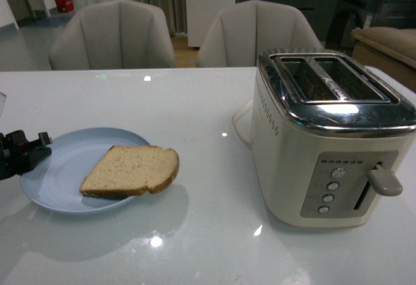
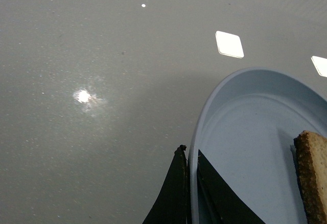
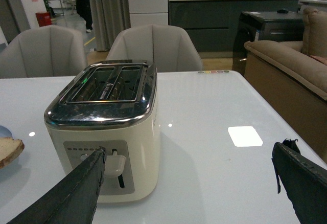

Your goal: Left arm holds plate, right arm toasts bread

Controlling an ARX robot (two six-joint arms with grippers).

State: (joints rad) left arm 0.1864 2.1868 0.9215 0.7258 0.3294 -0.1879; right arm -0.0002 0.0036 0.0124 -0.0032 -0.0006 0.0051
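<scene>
Right of left hand point(image 1: 44, 146) (pinching plate point(image 1: 62, 197) rim) lies bread point(image 1: 130, 170).

- even, bright overhead light; small white glare spots on the glossy table point(image 1: 195, 116) just ahead of the left pincer point(image 1: 42, 147)
- soft shadow under the plate point(image 1: 45, 181) beside it
- right pincer point(image 3: 189, 152) sharp, close to the lens

Glossy table point(image 1: 195, 252), chrome-topped toaster point(image 1: 305, 161), smooth plate point(image 1: 58, 171)
</scene>
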